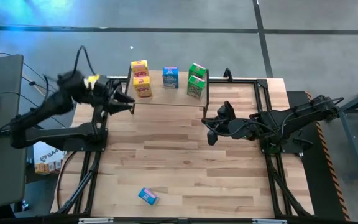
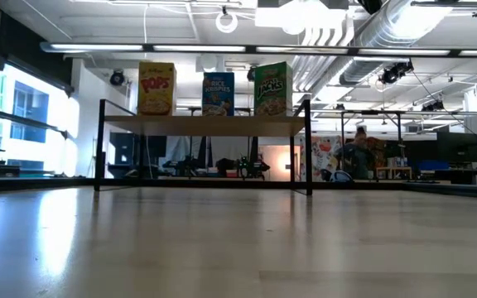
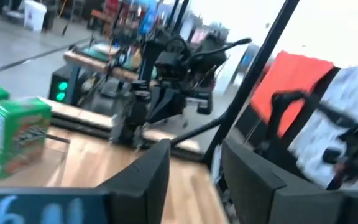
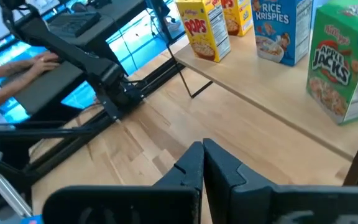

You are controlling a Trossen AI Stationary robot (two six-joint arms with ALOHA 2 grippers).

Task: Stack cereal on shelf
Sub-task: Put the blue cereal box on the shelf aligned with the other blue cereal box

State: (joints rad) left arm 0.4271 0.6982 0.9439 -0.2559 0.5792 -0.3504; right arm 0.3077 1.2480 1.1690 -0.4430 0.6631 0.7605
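The shelf [image 1: 166, 96] stands at the table's far edge. On its wood top stand two yellow boxes [image 1: 141, 78], one blue box [image 1: 171, 78] and two green boxes [image 1: 196, 79], all upright. A second blue box [image 1: 148, 196] lies flat on the table near the near edge. My left gripper [image 1: 128, 102] hovers at the shelf's left front corner, open and empty; its wrist view shows the fingers [image 3: 148, 180] apart and the green boxes [image 3: 14, 134] beyond. My right gripper [image 1: 209, 127] is shut and empty, just in front of the shelf's right end [image 4: 260, 106].
Black frame rails [image 1: 95, 162] run along the table's left and right sides, and the arm bases stand there. Bare tabletop [image 1: 179, 162] lies between the shelf and the lone blue box. A person's hands [image 4: 39, 62] rest at the edge of a dark desk beyond the left side.
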